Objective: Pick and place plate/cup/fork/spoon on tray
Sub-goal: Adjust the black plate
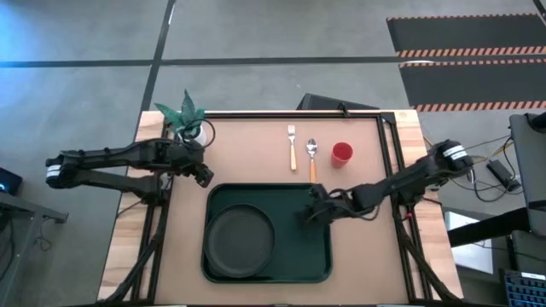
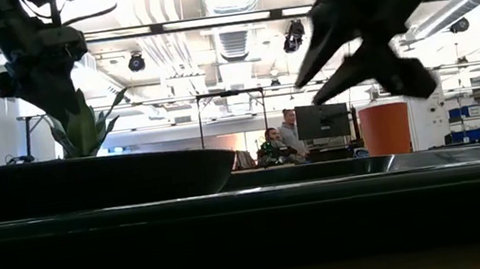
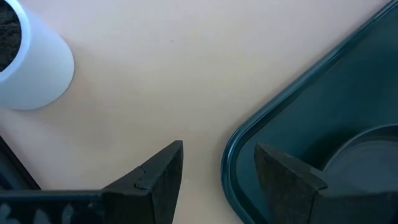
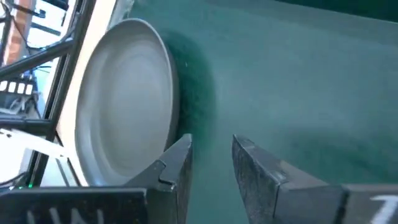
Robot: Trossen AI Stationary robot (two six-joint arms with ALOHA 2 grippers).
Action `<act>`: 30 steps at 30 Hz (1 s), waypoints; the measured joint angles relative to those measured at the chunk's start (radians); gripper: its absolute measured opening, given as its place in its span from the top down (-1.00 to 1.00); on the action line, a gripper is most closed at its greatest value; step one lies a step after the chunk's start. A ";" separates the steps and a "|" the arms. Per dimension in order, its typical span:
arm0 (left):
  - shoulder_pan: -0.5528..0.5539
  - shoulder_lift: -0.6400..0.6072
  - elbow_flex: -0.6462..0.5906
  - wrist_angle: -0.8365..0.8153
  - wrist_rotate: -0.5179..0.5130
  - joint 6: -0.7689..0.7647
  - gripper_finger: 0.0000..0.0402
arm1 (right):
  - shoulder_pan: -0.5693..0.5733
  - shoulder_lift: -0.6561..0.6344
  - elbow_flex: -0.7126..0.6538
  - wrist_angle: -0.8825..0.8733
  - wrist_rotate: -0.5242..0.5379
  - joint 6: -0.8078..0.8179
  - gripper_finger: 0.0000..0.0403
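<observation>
- The left gripper (image 1: pixel 203 176), fingers spread and empty, hangs over bare table just off the far-left corner of the tray (image 1: pixel 320 269); a potted plant (image 1: pixel 189 119) stands behind it.
- The plate (image 1: pixel 238 241) already lies in the tray's left half.
- The right gripper (image 1: pixel 312 212), part open and holding nothing, hovers above the tray's right half, the plate to its left.
- Beyond it, past the tray's far rim, lie the fork (image 1: pixel 292 147), spoon (image 1: pixel 312 159) and cup (image 1: pixel 342 153); both handles point back toward this gripper, which I judge the nearer arm.
</observation>
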State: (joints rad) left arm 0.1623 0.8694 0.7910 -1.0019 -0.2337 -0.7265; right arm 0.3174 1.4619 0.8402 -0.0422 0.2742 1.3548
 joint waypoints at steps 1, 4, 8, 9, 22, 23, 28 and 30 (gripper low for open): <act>0.000 0.002 0.000 0.000 0.000 0.000 0.11 | -0.011 0.027 0.000 0.035 -0.021 -0.006 0.47; 0.000 0.006 0.000 0.000 0.000 0.000 0.11 | -0.039 0.108 0.000 0.130 -0.113 -0.016 0.42; 0.000 0.007 0.000 0.000 0.000 0.000 0.11 | -0.070 0.209 0.000 0.301 -0.248 -0.031 0.36; 0.000 0.007 0.000 0.000 0.000 0.000 0.11 | -0.077 0.229 0.000 0.340 -0.272 -0.032 0.35; 0.000 0.011 -0.021 0.027 0.018 0.126 0.11 | -0.118 0.132 0.041 0.624 -0.299 -0.308 0.51; 0.000 0.012 -0.024 0.043 0.040 0.136 0.12 | -0.118 0.106 0.055 0.614 -0.299 -0.354 0.56; 0.000 0.049 -0.040 0.119 0.154 0.134 0.44 | -0.117 -0.042 0.168 0.401 -0.294 -0.590 0.87; 0.000 0.079 -0.050 0.114 0.169 0.133 0.72 | -0.117 -0.103 0.236 0.242 -0.250 -0.666 0.93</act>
State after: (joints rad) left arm 0.1623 0.9481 0.7410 -0.8877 -0.0652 -0.5940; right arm 0.2006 1.3592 1.0765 0.1994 0.0240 0.6890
